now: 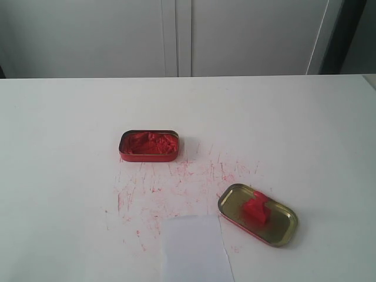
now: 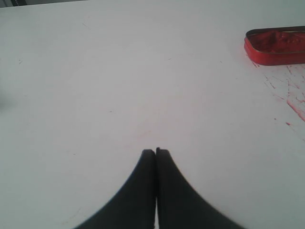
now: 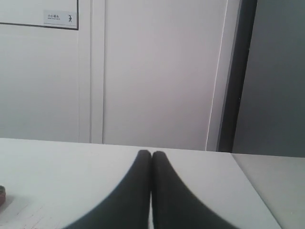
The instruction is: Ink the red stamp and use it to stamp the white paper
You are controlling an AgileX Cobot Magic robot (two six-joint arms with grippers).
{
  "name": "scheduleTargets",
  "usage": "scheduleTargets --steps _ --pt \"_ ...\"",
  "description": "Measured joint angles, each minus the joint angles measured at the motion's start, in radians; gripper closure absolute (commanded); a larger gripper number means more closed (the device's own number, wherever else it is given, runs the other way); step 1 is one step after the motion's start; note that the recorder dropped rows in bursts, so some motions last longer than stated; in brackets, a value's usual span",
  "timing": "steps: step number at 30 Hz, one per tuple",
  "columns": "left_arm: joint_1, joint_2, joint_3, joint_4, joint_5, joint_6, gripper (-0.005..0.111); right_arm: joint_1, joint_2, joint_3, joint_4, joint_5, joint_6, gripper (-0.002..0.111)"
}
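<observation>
The left end effector (image 2: 156,151) has its two dark, smooth, curved fingers pressed together with only a hairline seam between them, and it holds nothing. It hovers over a bare patch of the desk (image 2: 95,95). The right end effector (image 3: 151,153) is closed tip to tip in the same way, also empty, and is aimed level across the desk toward pale cabinet doors (image 3: 157,71). Neither arm shows in the exterior view.

The red stamp (image 1: 257,208) sits at the lower right of the exterior frame. It is a small, bright red plastic piece with a squarish block base and a short rounded knob. It rests inside a gold lid (image 1: 285,229), a shallow oblong metal tray with rounded corners, a raised rim and a dull brassy sheen.

The white paper (image 1: 197,252) lies flat at the bottom centre of that frame, just left of the lid. It is a plain matte rectangle, slightly bluish against the desk, and the picture's lower edge cuts it off.

Above it and left of centre is a red tin (image 1: 149,145), an oblong with rounded corners filled with lumpy, glossy red paste. The left wrist view catches it too (image 2: 276,46).

Thin red streaks (image 1: 176,182) are scattered over the smooth white desk between the tin, the lid and the paper.
</observation>
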Motion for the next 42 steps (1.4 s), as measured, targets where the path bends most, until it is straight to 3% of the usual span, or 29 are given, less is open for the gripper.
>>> scheduleTargets --steps 14,32,42 --pt "0.000 0.000 0.000 0.000 0.000 0.000 0.107 0.008 0.289 -0.165 -0.007 0.141 0.000 0.108" --pt "0.000 0.000 0.000 0.000 0.000 0.000 0.107 0.011 1.009 -0.423 0.042 0.304 0.000 0.108" --pt "0.000 0.000 0.000 0.000 0.000 0.000 0.107 0.011 1.188 -0.497 0.104 0.323 -0.027 0.108"
